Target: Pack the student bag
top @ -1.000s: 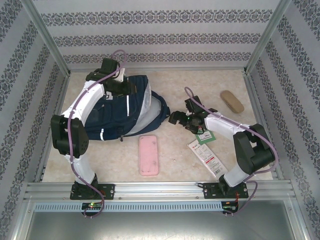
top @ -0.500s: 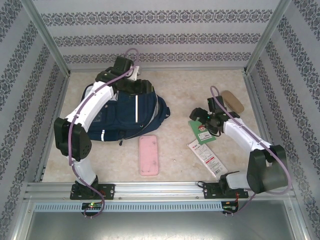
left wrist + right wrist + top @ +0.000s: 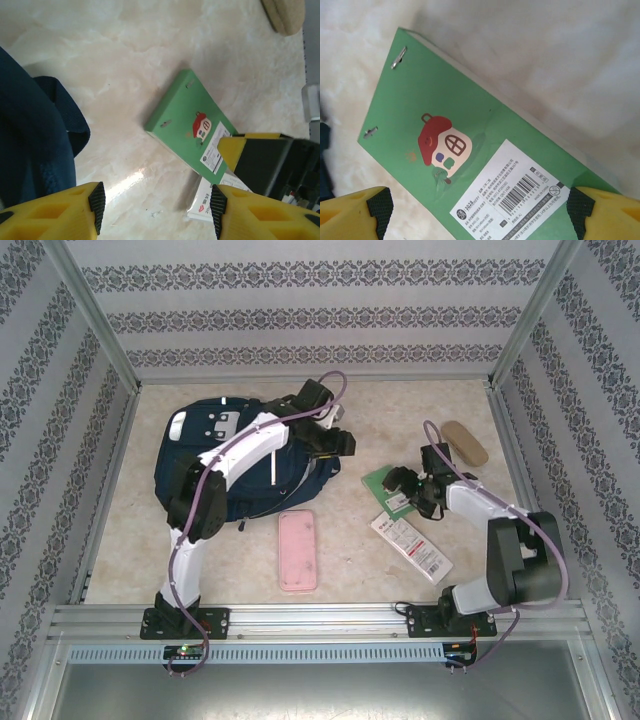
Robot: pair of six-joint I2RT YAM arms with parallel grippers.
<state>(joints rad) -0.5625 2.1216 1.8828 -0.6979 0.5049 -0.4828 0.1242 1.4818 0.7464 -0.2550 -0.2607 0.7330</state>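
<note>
Navy blue fabric backpack (image 3: 180, 462), left of table (image 3: 350, 545).
We list it just beside the left claw (image 3: 335, 445), open and empty; right claw (image 3: 480, 215) gapes over a green paper booklet (image 3: 470, 125); bag contents hidden.

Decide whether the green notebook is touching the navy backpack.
Apart. The left wrist view shows a strip of bare table between the green notebook and the navy backpack.
</note>
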